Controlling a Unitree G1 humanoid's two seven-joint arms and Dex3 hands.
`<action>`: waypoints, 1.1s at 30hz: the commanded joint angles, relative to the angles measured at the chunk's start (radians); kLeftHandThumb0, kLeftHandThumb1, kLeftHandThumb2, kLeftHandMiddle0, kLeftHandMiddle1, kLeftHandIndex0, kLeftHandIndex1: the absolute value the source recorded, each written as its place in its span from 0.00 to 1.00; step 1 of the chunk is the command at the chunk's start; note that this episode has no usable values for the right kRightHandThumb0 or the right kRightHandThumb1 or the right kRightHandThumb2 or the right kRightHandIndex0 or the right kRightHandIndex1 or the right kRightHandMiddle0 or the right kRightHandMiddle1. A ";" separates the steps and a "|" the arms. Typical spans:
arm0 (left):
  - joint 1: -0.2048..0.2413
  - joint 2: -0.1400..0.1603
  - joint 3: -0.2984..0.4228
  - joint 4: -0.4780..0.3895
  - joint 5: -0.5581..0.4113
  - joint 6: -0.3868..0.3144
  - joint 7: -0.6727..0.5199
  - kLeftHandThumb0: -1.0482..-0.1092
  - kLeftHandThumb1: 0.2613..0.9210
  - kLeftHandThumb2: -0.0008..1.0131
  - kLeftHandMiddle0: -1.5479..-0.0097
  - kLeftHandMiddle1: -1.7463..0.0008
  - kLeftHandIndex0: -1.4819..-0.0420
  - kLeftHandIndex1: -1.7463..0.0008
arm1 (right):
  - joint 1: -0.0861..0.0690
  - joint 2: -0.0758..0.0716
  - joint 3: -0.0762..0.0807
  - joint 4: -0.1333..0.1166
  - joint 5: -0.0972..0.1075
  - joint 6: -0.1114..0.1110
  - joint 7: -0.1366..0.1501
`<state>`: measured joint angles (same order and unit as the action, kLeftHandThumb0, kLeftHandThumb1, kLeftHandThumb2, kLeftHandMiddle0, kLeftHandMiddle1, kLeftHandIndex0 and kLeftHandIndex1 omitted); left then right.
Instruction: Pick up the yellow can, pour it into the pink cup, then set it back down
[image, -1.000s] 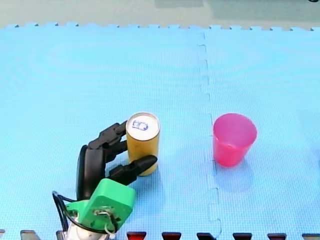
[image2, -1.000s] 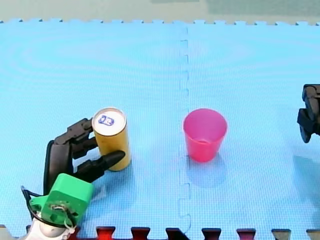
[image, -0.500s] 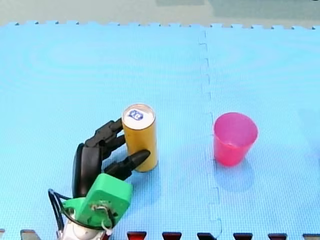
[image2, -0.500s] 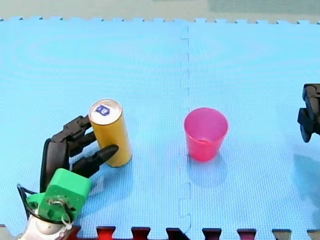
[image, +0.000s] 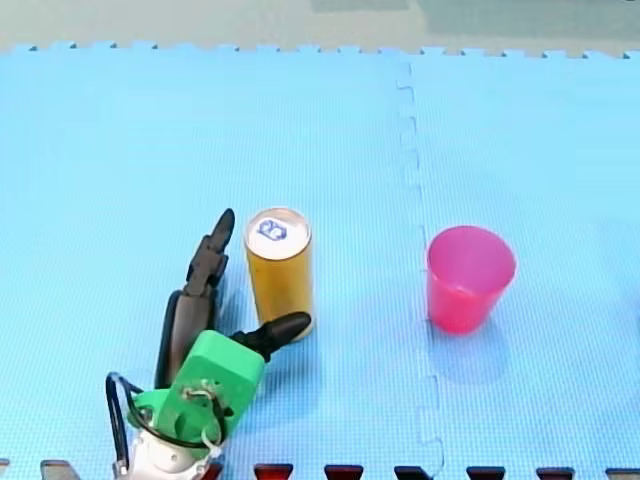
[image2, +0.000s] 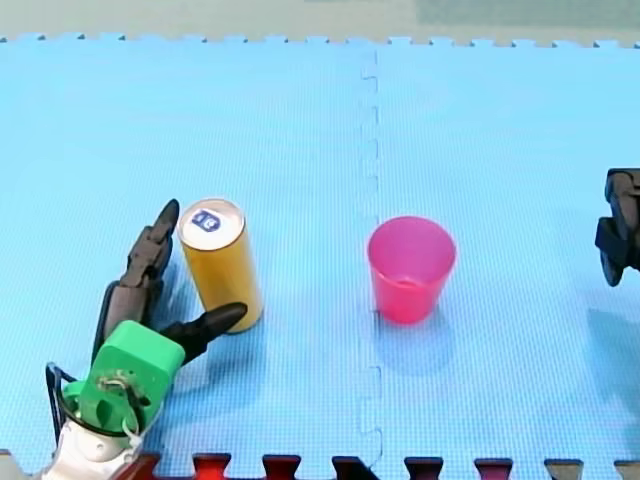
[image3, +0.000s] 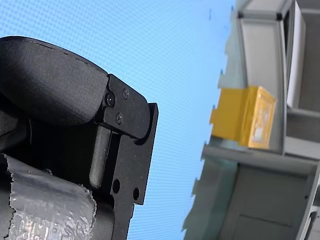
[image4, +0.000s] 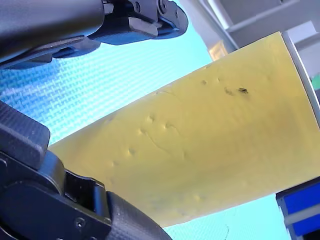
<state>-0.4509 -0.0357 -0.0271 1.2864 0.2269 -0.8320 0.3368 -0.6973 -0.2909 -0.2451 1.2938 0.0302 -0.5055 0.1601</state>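
The yellow can stands upright on the blue foam mat, left of the middle. My left hand comes in from the bottom left and brackets the can. Its fingers point straight along the can's left side with a gap between. Its thumb lies at the can's base on the near side. The second wrist view shows the can's dented yellow wall close between the fingers. The pink cup stands upright to the right of the can. My right hand is at the mat's right edge.
A seam between mat tiles runs front to back between the can and the cup. Red and dark blocks line the mat's near edge. The first wrist view shows grey shelving with a yellow box beyond the mat.
My left hand's fingers have let go of the can and straightened away from its side. The can still stands upright.
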 joint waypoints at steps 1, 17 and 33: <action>-0.011 0.000 0.012 -0.005 -0.016 0.006 -0.016 0.00 0.76 0.01 0.93 1.00 0.93 1.00 | -0.007 -0.007 0.000 0.002 0.000 0.005 -0.002; -0.011 0.051 0.043 -0.025 -0.065 -0.017 -0.187 0.00 0.86 0.03 0.94 1.00 0.94 1.00 | -0.020 -0.009 -0.002 0.006 -0.001 0.012 0.004; 0.026 0.132 0.167 -0.070 -0.300 -0.100 -0.667 0.00 0.91 0.02 0.88 0.98 0.93 1.00 | -0.019 -0.003 -0.003 0.003 0.003 0.009 0.010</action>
<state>-0.4359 0.0718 0.1183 1.2255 -0.0489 -0.9047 -0.2947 -0.7150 -0.2899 -0.2464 1.2982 0.0307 -0.4943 0.1686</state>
